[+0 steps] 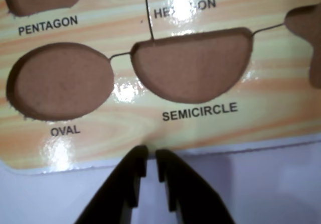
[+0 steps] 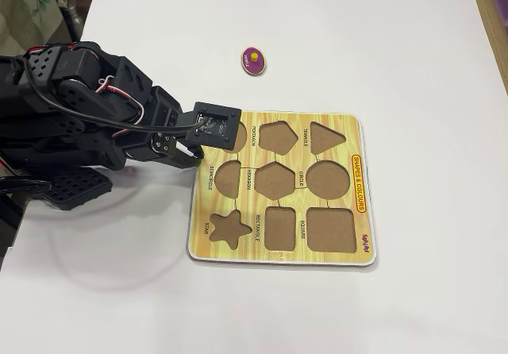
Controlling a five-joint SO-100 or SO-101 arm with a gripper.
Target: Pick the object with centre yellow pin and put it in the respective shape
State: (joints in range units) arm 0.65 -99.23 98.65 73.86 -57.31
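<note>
The purple oval piece [image 2: 252, 59] with a yellow centre pin lies on the white table, beyond the board's far edge. It is out of the wrist view. The shape board [image 2: 349, 155] has empty brown cutouts. My gripper [image 1: 151, 153] hangs over the board's left edge in the fixed view [image 2: 194, 154], by the oval cutout [image 1: 60, 81] and the semicircle cutout [image 1: 193, 66]. Its black jaws stand almost together with only a thin gap and nothing between them. The wrist camera block partly hides the oval cutout [image 2: 239, 136] in the fixed view.
The board's other cutouts are empty: pentagon [image 2: 279, 136], triangle [image 2: 327, 136], hexagon [image 2: 274, 179], circle [image 2: 328, 179], star [image 2: 228, 227], rectangle [image 2: 279, 227], square [image 2: 329, 228]. The black arm and its base [image 2: 71, 124] fill the left side. The table edge runs at the right.
</note>
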